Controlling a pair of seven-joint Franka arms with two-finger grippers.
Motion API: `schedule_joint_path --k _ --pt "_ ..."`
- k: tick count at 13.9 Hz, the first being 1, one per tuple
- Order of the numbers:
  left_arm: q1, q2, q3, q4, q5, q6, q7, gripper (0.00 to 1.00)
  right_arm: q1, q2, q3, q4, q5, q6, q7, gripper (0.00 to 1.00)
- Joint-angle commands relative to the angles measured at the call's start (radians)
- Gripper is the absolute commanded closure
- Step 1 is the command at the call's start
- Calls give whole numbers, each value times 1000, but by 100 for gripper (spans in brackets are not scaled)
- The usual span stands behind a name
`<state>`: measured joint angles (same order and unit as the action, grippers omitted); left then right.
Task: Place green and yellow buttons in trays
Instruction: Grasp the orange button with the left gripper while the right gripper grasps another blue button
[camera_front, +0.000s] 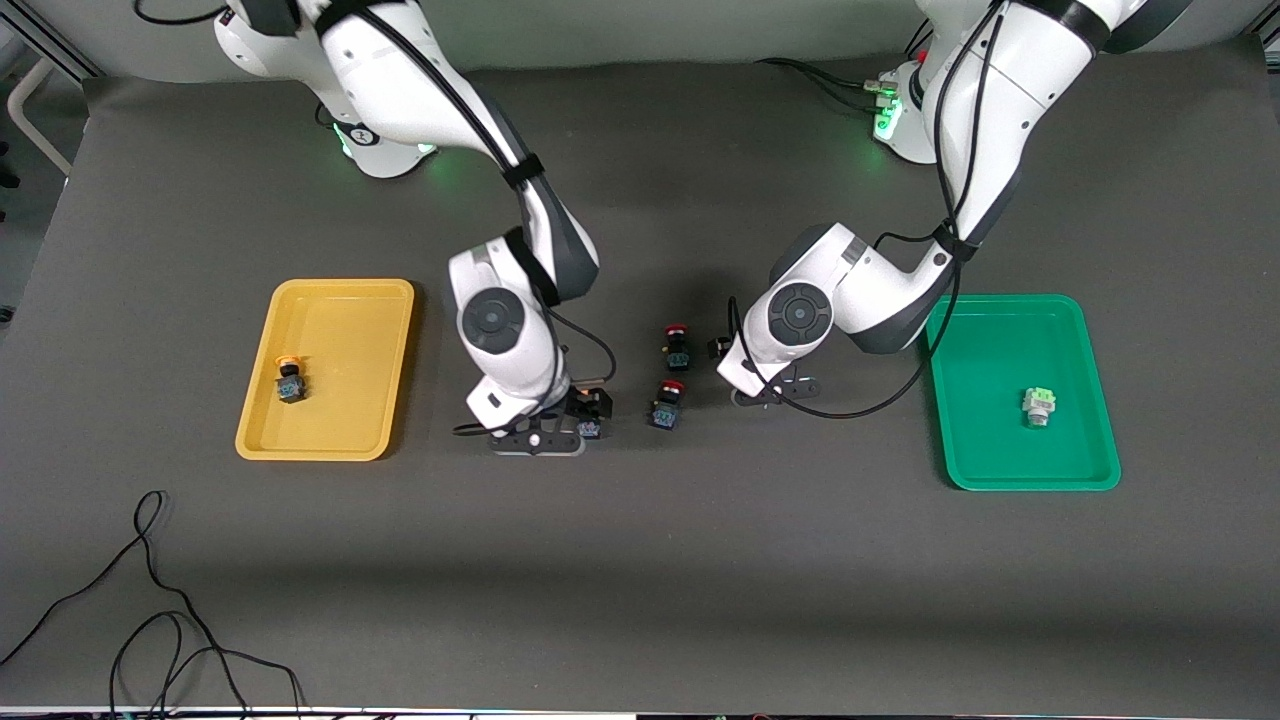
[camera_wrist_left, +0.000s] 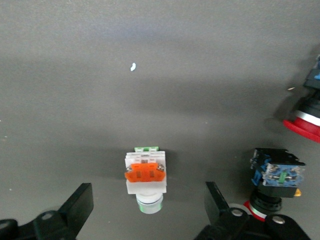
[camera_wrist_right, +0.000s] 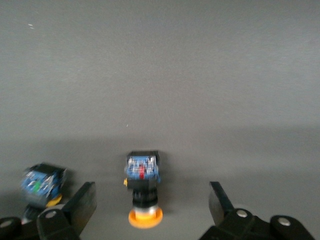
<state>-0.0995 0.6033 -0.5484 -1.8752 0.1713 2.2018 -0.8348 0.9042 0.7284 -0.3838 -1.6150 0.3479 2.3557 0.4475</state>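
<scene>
While both pincers gape empty, left (camera_wrist_left: 145, 210) straddles green button (camera_wrist_left: 144, 175), right (camera_wrist_right: 150, 205) yellow (camera_wrist_right: 144, 192).

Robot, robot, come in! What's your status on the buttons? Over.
Left gripper open, straddling a green button. Right gripper open, straddling a yellow button. Red buttons close by, between the arms.

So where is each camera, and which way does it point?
Front view: high across the table, facing both arms, yellow tray and green tray.
Left wrist view: on that arm, looking down past open left gripper at green button.
Right wrist view: same, open right gripper, a yellow button.
Front and left wrist share the red buttons.
</scene>
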Motion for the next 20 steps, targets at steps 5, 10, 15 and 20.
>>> schedule_joint_path --k 5,10,15,20 --pt "-3 -28 8 -87 42 120 -9 2 27 92 0 35 19 77 34 38" --pt "-17 -14 24 -94 45 153 -9 5 25 82 -1 41 19 68 25 72" --pt "-17 -14 27 -96 45 154 -9 55 -14 -32 -18 133 16 -217 14 73" --pt "-20 -16 33 -96 45 153 -15 100 -148 -208 -49 115 6 -493 -262 73"
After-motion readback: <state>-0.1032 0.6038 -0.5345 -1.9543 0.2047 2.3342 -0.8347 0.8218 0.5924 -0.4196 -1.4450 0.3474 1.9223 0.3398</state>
